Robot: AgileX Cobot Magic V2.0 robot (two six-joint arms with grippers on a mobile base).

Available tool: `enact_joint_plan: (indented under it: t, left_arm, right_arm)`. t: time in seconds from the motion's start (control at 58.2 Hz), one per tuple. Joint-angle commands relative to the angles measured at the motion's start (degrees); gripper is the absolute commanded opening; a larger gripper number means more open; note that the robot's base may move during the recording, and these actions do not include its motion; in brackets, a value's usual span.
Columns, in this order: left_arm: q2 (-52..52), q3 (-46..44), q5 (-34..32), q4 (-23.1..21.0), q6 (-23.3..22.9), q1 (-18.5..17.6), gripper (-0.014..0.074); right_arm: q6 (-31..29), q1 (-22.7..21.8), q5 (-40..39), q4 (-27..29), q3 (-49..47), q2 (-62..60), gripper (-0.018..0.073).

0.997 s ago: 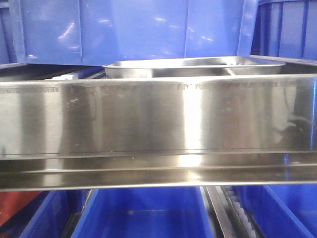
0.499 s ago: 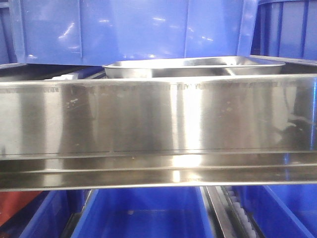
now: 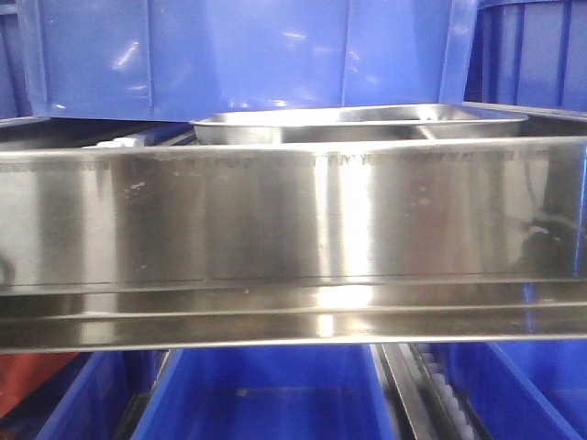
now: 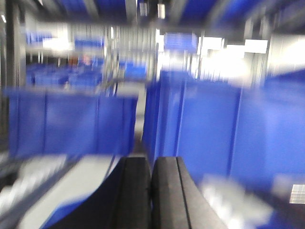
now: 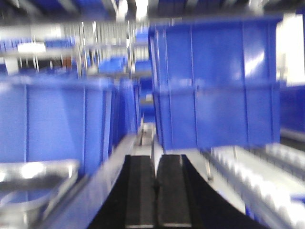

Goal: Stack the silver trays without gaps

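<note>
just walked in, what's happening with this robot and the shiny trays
Nothing is being held right now. The robot's left hand and right hand are both shut and empty, facing blue plastic bins. A shiny rectangular stainless-steel tray sits behind the long brushed-steel rail, untouched. Both wrist views are blurred, so the arms may be moving.

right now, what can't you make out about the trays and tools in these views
- Front view: the shelf rail hides all but the top of the silver trays; their number and any gaps between them cannot be told.
- Right wrist view: motion blur; beyond the right tool, the tray at lower left is a smear cut off by the frame edge.
- Left wrist view: blurred; no tray discernible beyond the left tool.
</note>
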Motion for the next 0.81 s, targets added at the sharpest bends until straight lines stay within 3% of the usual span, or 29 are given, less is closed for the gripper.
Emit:
enact_joint_plan:
  t: [0.0, 0.086, 0.189, 0.292, 0.413, 0.653, 0.791]
  left_arm:
    - [-0.18, -5.70, -0.09, -3.02, 0.33, -0.17, -0.0009]
    - [-0.18, -12.79, 10.67, -2.54, 0.44, -0.17, -0.0009]
    - [0.73, -22.22, 24.78, 0.70, 0.44, -0.17, -0.0009]
    - [3.00, -28.12, 29.85, 3.94, 0.44, -0.17, -0.0009]
    - [7.32, -34.11, 34.35, 4.09, 1.05, -0.17, -0.0009]
    - [20.89, -45.78, 45.34, 3.40, 2.14, -0.50, -0.0009]
    - [30.25, -53.08, 50.56, 1.78, 2.53, -0.86, -0.0009]
  right_arm:
    - [1.01, 0.11, -4.81, 1.40, -0.04, -0.20, -0.0079]
    - [3.83, 0.11, -3.92, 1.40, -3.05, -0.20, -0.0079]
    - [6.62, 0.11, 4.08, 1.40, -10.83, -0.20, -0.0079]
    - [6.62, 0.11, 17.95, 1.40, -20.61, -0.20, -0.0079]
    - [6.52, 0.11, 31.95, 1.40, -30.97, 2.27, -0.0079]
    - [6.52, 0.11, 55.82, 1.40, -50.89, 19.03, -0.0079]
    - [2.91, 0.11, 68.81, 1.40, -62.37, 31.28, -0.0079]
